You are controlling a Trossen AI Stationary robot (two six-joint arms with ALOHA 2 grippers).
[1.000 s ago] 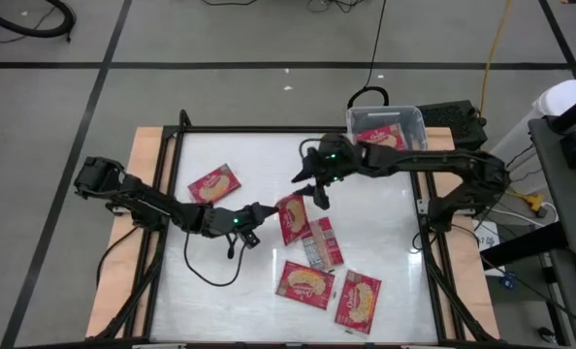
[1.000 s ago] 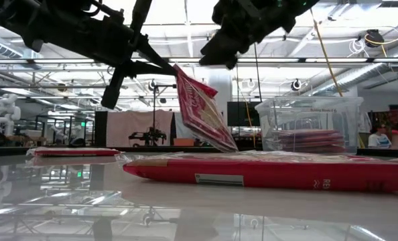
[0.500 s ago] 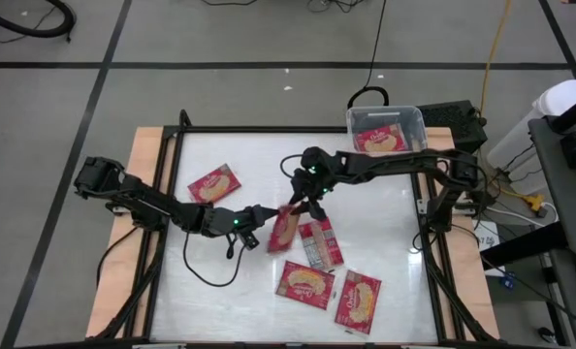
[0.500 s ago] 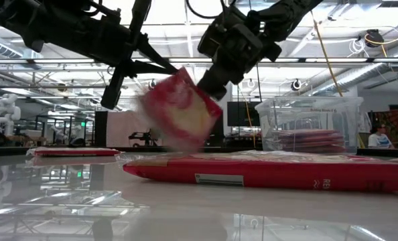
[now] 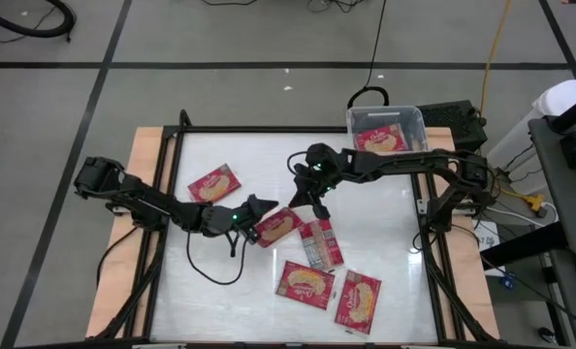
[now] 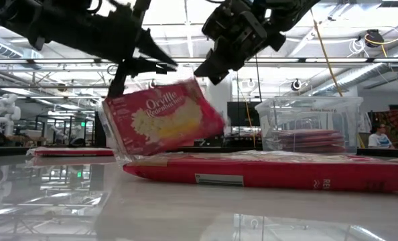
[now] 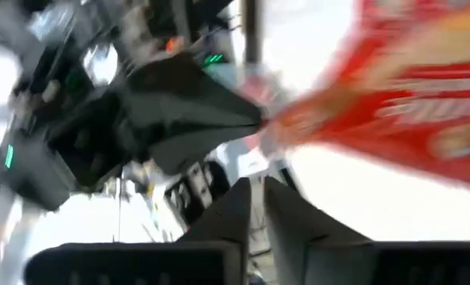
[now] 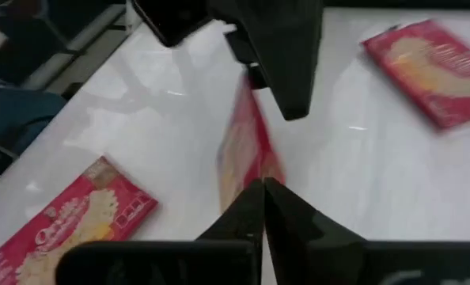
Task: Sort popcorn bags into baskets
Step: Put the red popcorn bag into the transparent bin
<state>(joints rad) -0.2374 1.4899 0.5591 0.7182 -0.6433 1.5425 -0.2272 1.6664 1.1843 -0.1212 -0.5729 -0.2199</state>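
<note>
Since a second ago the right gripper (image 5: 312,201) has dropped from above to the raised popcorn bag (image 5: 276,225) at mid-table and pinched shut on its far end. Left gripper (image 5: 254,207) sits just left of that bag, whether gripping it I cannot tell. Four more packets lie near, and the clear basket (image 5: 416,118) stands at the far right.

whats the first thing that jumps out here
A red popcorn bag hangs tilted in mid-air over the table's middle, between the left gripper and the shut right gripper, which pinches its edge. Four more bags lie flat on the white table, and the clear basket sits at the far right corner.
</note>
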